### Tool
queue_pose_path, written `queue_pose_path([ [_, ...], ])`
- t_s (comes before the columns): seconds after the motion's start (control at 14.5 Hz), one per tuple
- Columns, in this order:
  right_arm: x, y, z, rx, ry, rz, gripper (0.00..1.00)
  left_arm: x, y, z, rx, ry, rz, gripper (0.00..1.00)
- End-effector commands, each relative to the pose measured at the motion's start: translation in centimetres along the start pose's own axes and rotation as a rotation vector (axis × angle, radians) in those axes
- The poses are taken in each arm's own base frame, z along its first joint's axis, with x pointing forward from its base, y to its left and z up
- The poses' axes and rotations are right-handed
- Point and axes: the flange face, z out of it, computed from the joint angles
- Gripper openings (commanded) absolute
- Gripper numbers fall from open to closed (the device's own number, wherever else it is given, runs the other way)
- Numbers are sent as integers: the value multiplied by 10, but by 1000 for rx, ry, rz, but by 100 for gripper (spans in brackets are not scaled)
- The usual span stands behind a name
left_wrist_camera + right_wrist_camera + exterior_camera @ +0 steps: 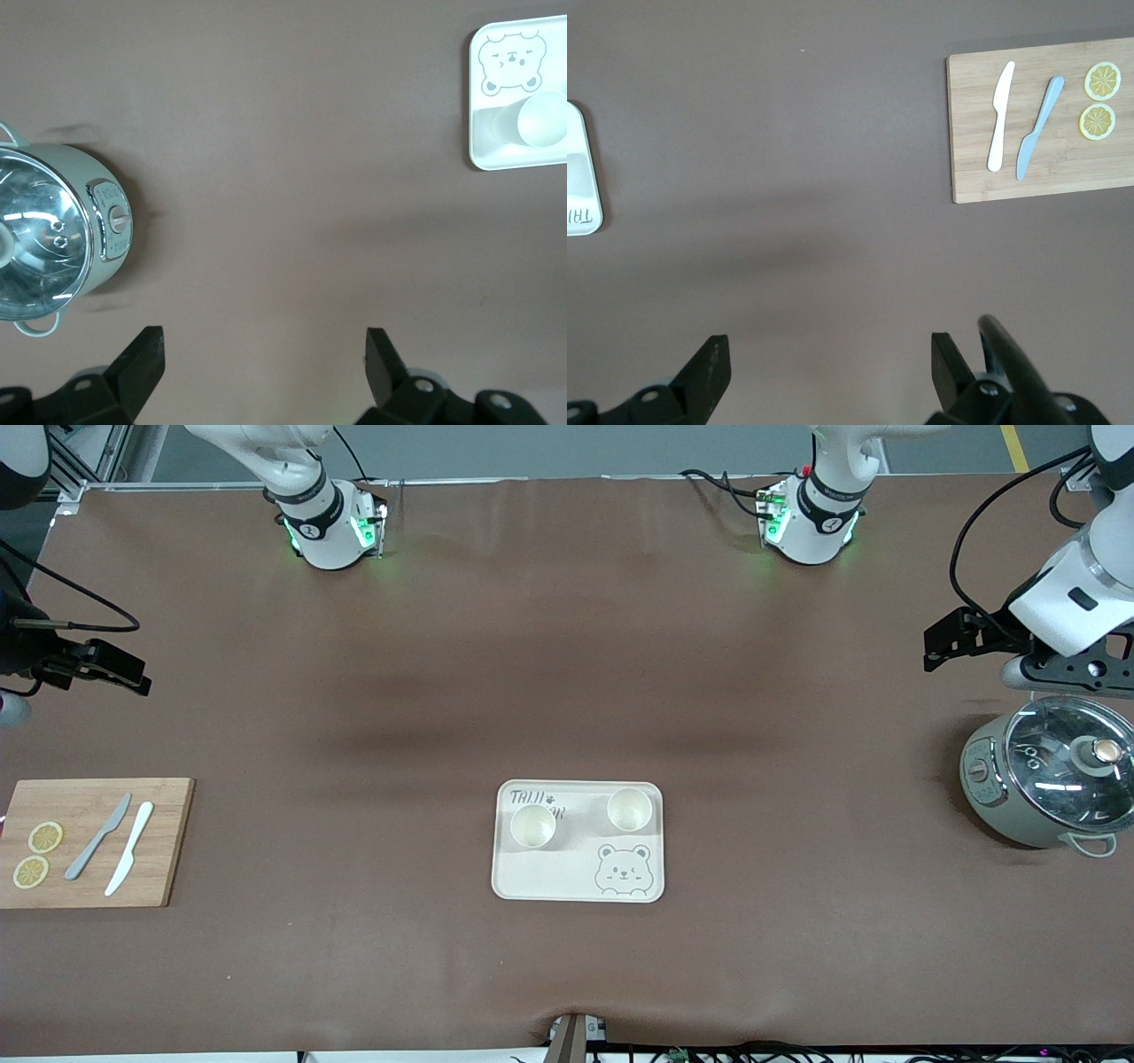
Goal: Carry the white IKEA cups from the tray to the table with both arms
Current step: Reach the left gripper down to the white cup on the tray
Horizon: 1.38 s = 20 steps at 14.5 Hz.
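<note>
Two off-white cups stand upright on the cream bear tray (549, 872) in the middle of the table, one (532, 826) toward the right arm's end, the other (630, 809) toward the left arm's end. The left wrist view shows one cup (542, 119) on the tray (514, 158). My left gripper (932, 646) hangs open and empty over the table beside the pot; its jaws are wide apart (264, 363). My right gripper (142, 682) hangs open and empty over bare table at the right arm's end (830, 367). Both are well away from the cups.
A grey-green pot with a glass lid (1050, 779) stands at the left arm's end (53, 235). A wooden cutting board (93, 841) with two knives and two lemon slices lies at the right arm's end (1041, 124). The tray's edge (580, 177) shows in the right wrist view.
</note>
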Motion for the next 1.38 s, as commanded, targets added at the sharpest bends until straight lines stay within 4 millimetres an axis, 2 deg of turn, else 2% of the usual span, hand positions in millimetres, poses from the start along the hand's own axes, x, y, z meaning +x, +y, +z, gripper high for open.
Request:
queue_pose_path([
  [0.0, -2, -2, -2, -3, -1, -16, 100, 11, 2, 5, 1, 18, -5, 100],
  [0.21, -2, -2, -2, -5, -3, -18, 100, 16, 17, 11, -21, 20, 16, 100],
  [0.28, -2, -1, -1, -5, -4, -21, 100, 26, 21, 21, -53, 32, 7, 100],
  [0.34, -2, -1, -1, -5, -4, -51, 100, 30, 26, 20, -82, 58, -16, 100],
  [0.48, -1, 6, -1, -4, -3, -143, 100, 45, 65, 40, -86, 29, -70, 100],
  [0.62, -1, 10, 0, -3, -5, -153, 100, 71, 100, 44, -68, 42, -53, 100],
  [0.69, -1, 10, -2, -3, 1, -151, 100, 76, 114, 52, -61, 32, -45, 100],
  [0.83, -1, 11, -2, -5, 3, -147, 100, 85, 129, 72, -62, 8, -48, 100],
  [1.03, 0, 18, -3, -6, 10, -133, 100, 103, 161, 107, -63, -28, -19, 100],
  [1.31, 3, 25, -5, 12, 30, -111, 100, 115, 215, 152, -72, -5, -44, 100],
])
